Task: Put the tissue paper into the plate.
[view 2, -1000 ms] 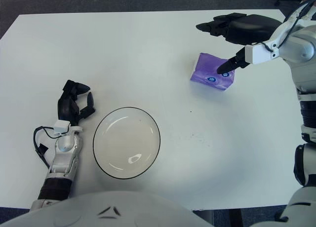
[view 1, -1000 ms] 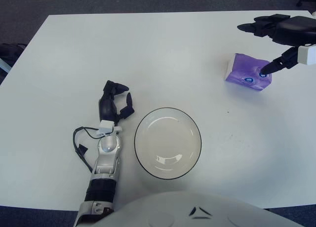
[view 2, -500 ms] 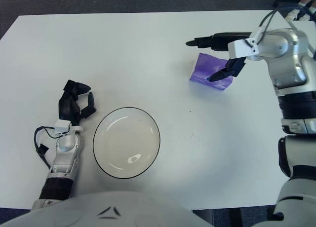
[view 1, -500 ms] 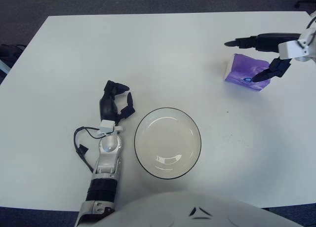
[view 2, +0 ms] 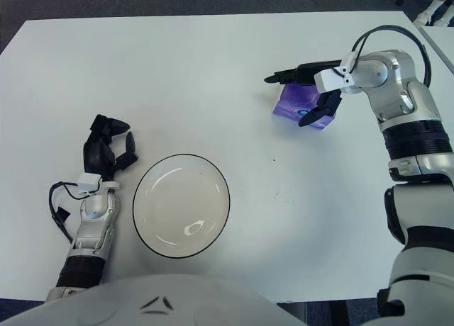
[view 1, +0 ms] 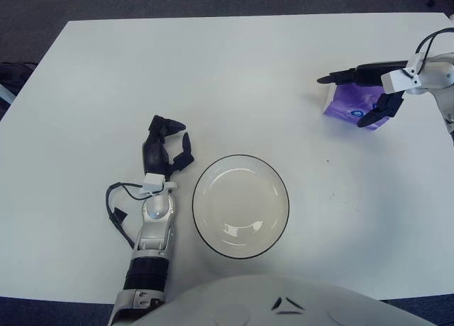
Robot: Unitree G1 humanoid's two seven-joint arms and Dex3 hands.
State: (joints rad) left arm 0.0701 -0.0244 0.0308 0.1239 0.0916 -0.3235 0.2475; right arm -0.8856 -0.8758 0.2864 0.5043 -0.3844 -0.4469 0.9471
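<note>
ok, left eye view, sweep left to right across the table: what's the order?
left hand → plate → tissue pack, with the right hand spread over it, so those two overlap.

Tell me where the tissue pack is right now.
The purple tissue pack lies on the white table at far right, beyond and right of the plate, between the right hand's spread fingers.
</note>
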